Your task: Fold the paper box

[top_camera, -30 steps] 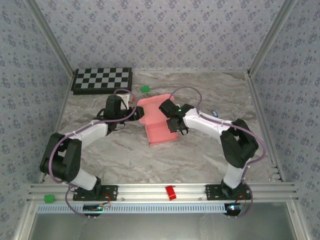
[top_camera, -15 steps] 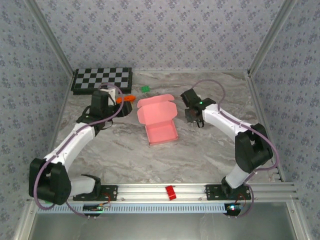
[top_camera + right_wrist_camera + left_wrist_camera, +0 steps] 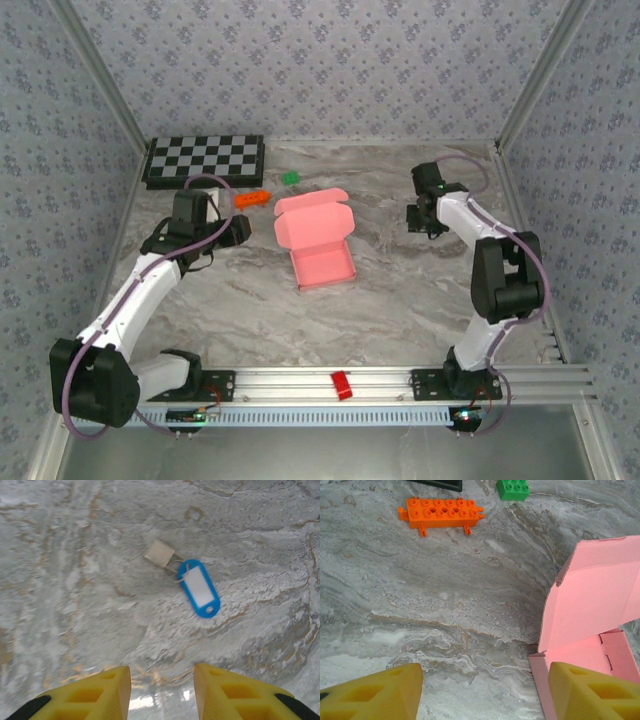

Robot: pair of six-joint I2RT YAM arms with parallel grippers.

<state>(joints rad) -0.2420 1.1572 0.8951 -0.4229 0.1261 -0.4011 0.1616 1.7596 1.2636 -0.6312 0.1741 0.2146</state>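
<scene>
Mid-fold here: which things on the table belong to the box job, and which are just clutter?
Job:
paper box, lid flap standing open

Lying about:
orange brick
green brick
checkerboard
blue key tag
red block, on the front rail

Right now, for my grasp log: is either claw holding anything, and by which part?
Nothing is held. The left claw stands open beside the pink paper box; the right claw is open above the blue key tag.
</scene>
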